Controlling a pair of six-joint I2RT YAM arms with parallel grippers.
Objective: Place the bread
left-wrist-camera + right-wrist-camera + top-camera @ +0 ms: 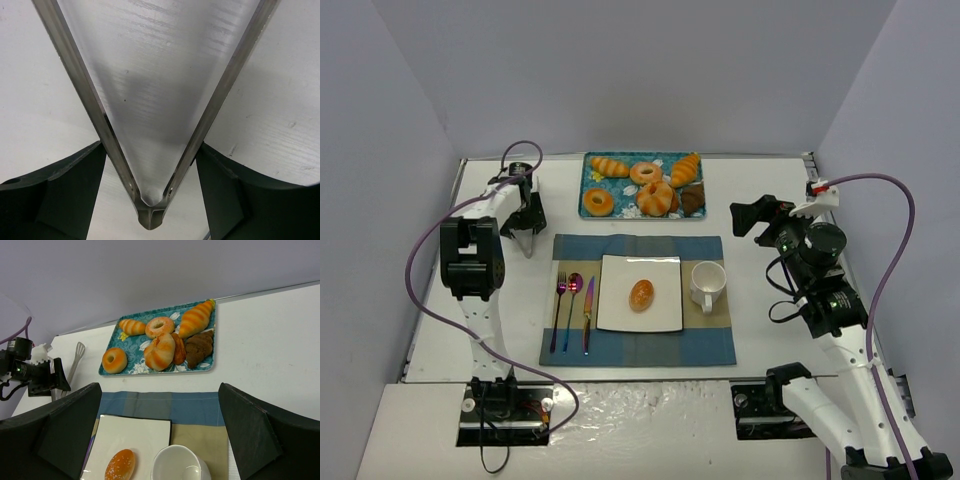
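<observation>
The bread point(641, 295) point(120, 465), a small glossy golden-orange roll, lies on the white square plate point(665, 270) point(130, 430) in the middle of the placemat. My left gripper point(527, 238) point(151, 150) hangs low over the table at the far left, away from the plate. It is open, its dark fingers point(75, 180) standing on either side of the hinge end of metal tongs point(93, 107) point(77, 352) that lie on the table. My right gripper point(750, 215) point(159, 387) is open and empty, raised to the right of the tray.
A blue patterned tray point(588, 170) point(135, 347) at the back holds donuts, a ridged bun and other pastries. A white cup point(708, 282) point(180, 465) stands right of the plate. A fork, spoon and knife point(574, 305) lie on the placemat's left side.
</observation>
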